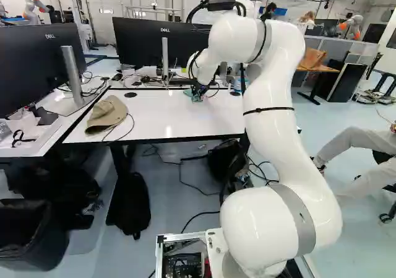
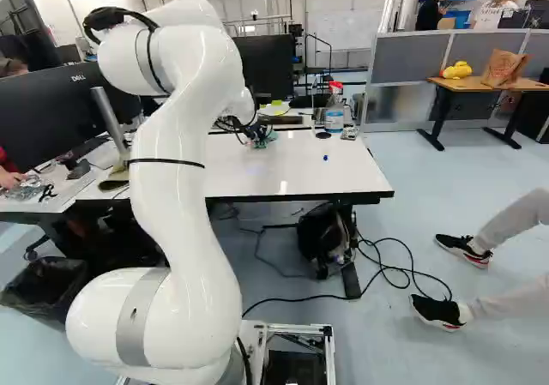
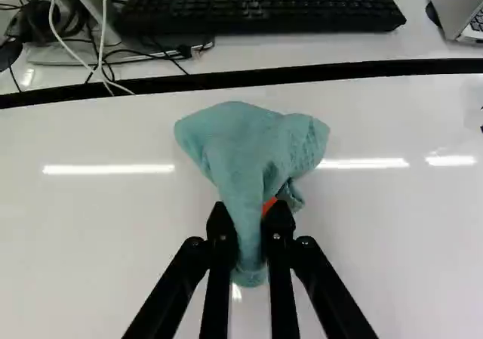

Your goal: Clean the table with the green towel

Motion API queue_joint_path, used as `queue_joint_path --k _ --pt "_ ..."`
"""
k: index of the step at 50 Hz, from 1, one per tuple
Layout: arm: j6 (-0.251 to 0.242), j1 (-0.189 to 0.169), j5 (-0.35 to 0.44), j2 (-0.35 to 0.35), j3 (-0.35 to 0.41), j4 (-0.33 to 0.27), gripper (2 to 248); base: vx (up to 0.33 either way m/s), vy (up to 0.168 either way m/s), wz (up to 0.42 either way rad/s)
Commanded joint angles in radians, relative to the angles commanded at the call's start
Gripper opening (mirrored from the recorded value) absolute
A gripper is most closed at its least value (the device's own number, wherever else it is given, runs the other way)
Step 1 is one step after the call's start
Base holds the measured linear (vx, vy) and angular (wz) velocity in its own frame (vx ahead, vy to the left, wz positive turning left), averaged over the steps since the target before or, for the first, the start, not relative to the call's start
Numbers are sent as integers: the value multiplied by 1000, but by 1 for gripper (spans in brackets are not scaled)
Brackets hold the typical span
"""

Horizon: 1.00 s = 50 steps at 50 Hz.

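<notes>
The pincer (image 3: 250, 213) grips the green towel (image 3: 241, 143), its loose folds ahead, over the white table (image 3: 98, 233). Wipe with cloth beneath the fingertips, pressing lightly in overlapping strokes, stopping short of the keyboard (image 3: 264, 5).

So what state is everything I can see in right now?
Gripper, shut on the towel
Green towel, gripped and bunched up
Tan cap, lying on the table
Keyboard, lying flat
Red-topped bottle, upright
Bin, open at the top
Monitor, standing, back towards us
</notes>
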Motion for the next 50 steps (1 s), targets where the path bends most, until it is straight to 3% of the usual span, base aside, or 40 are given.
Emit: queue_joint_path --k 8,23,37,50 --pt "0 -5 0 27 38 0 50 0 0 0" --pt "0 -40 0 25 36 0 50 0 0 0" --pt "0 -62 0 -17 -24 0 50 0 0 0" --pt "0 -57 0 -71 -101 0 50 0 0 0"
